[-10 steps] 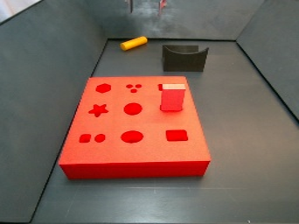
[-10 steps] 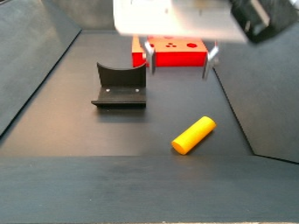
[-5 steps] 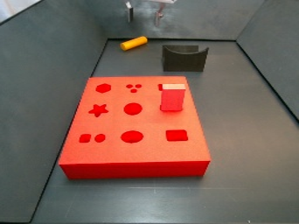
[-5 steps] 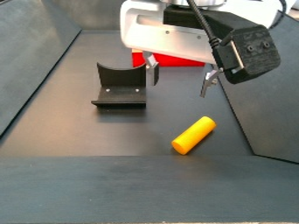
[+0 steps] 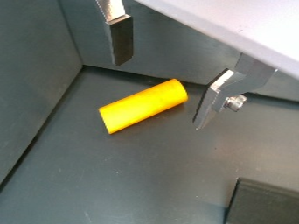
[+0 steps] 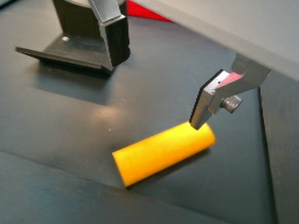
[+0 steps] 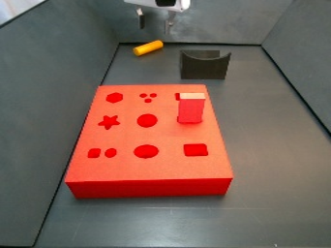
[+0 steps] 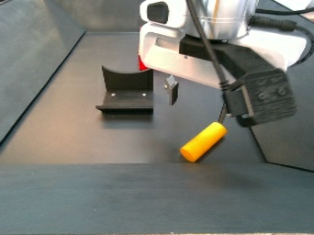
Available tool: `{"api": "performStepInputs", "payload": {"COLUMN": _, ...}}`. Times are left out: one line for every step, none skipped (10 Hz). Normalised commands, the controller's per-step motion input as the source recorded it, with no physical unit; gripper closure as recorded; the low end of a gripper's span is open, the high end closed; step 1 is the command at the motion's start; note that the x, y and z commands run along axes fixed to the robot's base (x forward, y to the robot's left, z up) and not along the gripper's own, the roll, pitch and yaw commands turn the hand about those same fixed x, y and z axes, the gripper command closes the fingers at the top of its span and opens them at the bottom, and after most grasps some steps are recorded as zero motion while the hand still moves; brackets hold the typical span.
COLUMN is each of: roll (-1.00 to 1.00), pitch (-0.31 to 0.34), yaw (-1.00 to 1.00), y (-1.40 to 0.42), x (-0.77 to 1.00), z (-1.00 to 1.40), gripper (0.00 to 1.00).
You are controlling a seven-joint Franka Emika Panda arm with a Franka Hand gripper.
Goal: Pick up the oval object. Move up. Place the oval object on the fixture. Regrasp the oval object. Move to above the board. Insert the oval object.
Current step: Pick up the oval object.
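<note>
The oval object (image 7: 149,46) is a yellow-orange peg lying flat on the dark floor near the back wall, also seen in a side view (image 8: 204,140). In both wrist views the peg (image 5: 142,105) (image 6: 163,153) lies just below the fingers. My gripper (image 5: 163,79) (image 6: 162,83) hangs open above it, one silver finger (image 5: 121,39) on each side, touching nothing. In both side views the gripper (image 7: 157,15) (image 8: 196,103) is over the peg. The dark fixture (image 7: 203,64) (image 8: 125,92) (image 6: 73,44) stands beside it. The red board (image 7: 168,136) lies nearer the front.
A small red upright block (image 7: 191,108) stands in the board. Grey walls enclose the floor on all sides, and the back wall is close behind the peg. A corner of the fixture (image 5: 267,206) shows in a wrist view.
The gripper has come down and shifted over the peg, staying open. The peg, fixture and board have not moved.
</note>
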Motion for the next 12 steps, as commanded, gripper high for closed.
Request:
{"api": "performStepInputs", "payload": {"roll": -0.5, "pitch": -0.286, "yaw": -0.43, "y": 0.09, "x": 0.0, "z": -0.09, "gripper": 0.0}}
{"api": "performStepInputs", "payload": {"roll": -0.44, "pitch": -0.253, "yaw": -0.37, "y": 0.2, "x": 0.0, "z": -0.19, "gripper": 0.0}}
{"api": "performStepInputs", "payload": {"roll": -0.41, "pitch": -0.229, "yaw": -0.29, "y": 0.29, "x": 0.03, "z": -0.24, "gripper": 0.0}}
{"api": "performStepInputs", "payload": {"roll": -0.41, "pitch": -0.217, "yaw": -0.23, "y": 0.32, "x": 0.07, "z": -0.27, "gripper": 0.0}}
{"api": "performStepInputs", "payload": {"roll": -0.33, "pitch": -0.167, "yaw": -0.24, "y": 0.43, "x": 0.0, "z": -0.44, "gripper": 0.0}}
{"api": "performStepInputs", "payload": {"roll": -0.21, "pitch": -0.171, "yaw": -0.12, "y": 0.23, "x": 0.0, "z": -0.62, "gripper": 0.0}}
{"api": "performStepInputs", "payload": {"roll": -0.15, "pitch": -0.11, "yaw": -0.13, "y": 0.07, "x": 0.04, "z": -0.64, "gripper": 0.0}}
{"api": "performStepInputs", "payload": {"roll": -0.22, "pitch": -0.209, "yaw": -0.07, "y": 0.0, "x": 0.0, "z": -0.56, "gripper": 0.0}}
{"api": "performStepInputs", "payload": {"roll": -0.21, "pitch": -0.226, "yaw": -0.08, "y": -0.01, "x": 0.0, "z": -0.52, "gripper": 0.0}}
{"api": "performStepInputs", "payload": {"roll": -0.15, "pitch": -0.219, "yaw": -0.03, "y": -0.08, "x": 0.0, "z": -0.54, "gripper": 0.0}}
{"api": "performStepInputs", "payload": {"roll": -0.06, "pitch": -0.221, "yaw": 0.0, "y": -0.2, "x": -0.07, "z": -0.55, "gripper": 0.0}}
{"api": "performStepInputs", "payload": {"roll": -0.07, "pitch": -0.296, "yaw": 0.0, "y": -0.16, "x": -0.22, "z": -0.48, "gripper": 0.0}}
